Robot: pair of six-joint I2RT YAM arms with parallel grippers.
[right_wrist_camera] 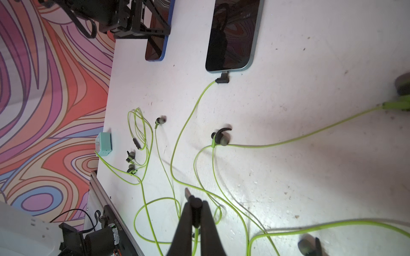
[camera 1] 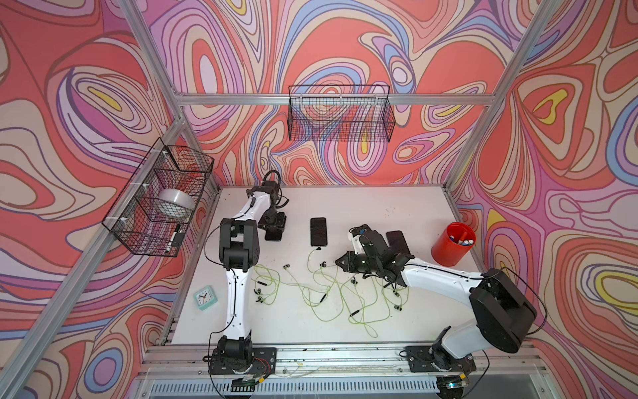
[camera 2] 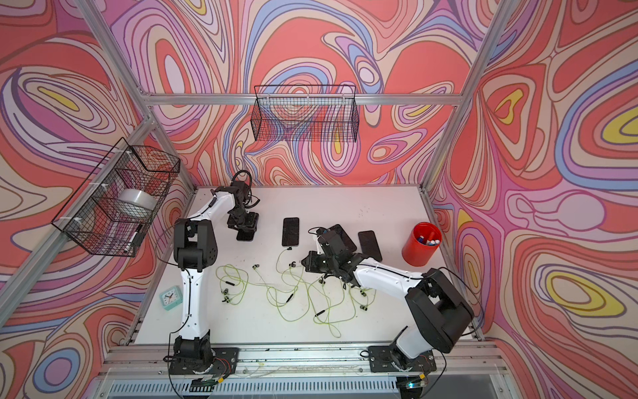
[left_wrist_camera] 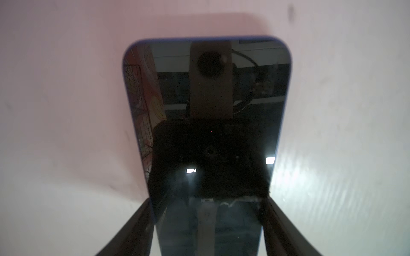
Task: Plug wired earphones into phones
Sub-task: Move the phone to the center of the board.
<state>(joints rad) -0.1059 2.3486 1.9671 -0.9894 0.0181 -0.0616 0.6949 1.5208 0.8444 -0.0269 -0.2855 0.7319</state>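
Earphones (right_wrist_camera: 219, 139): yellow-green cords tangled over the near half of the white table (camera 1: 379, 207), with earbuds and black remotes scattered among them. One seated plug (right_wrist_camera: 222, 79) is in the near end of the centre phone (camera 1: 318, 231), and its cord runs off into the tangle.

Right gripper (right_wrist_camera: 196, 205) is pinched tight on a held plug (right_wrist_camera: 188, 192). The metal tip pokes out past the fingertips and the cord runs back between the fingers. In both top views this gripper is over the table, near the centre phone's near-right corner, with an earbud (camera 1: 323, 265) just beside its tip.

Left gripper (left_wrist_camera: 209, 199) points down over the far-left phone (left_wrist_camera: 206, 99), which lies flat, screen up. Its fingers (left_wrist_camera: 133, 232) sit along both long edges with the jaws about phone-wide, touching or nearly; can't tell if it's actually clamped.

Third phone (camera 2: 347, 238) is mostly hidden under the right wrist. Right phone (camera 1: 398, 241) lies flat just beside it, on the side toward the red cup (camera 1: 453, 243), which holds markers. Mint clock (camera 1: 205, 297) sits at the table's left edge, beside the left arm
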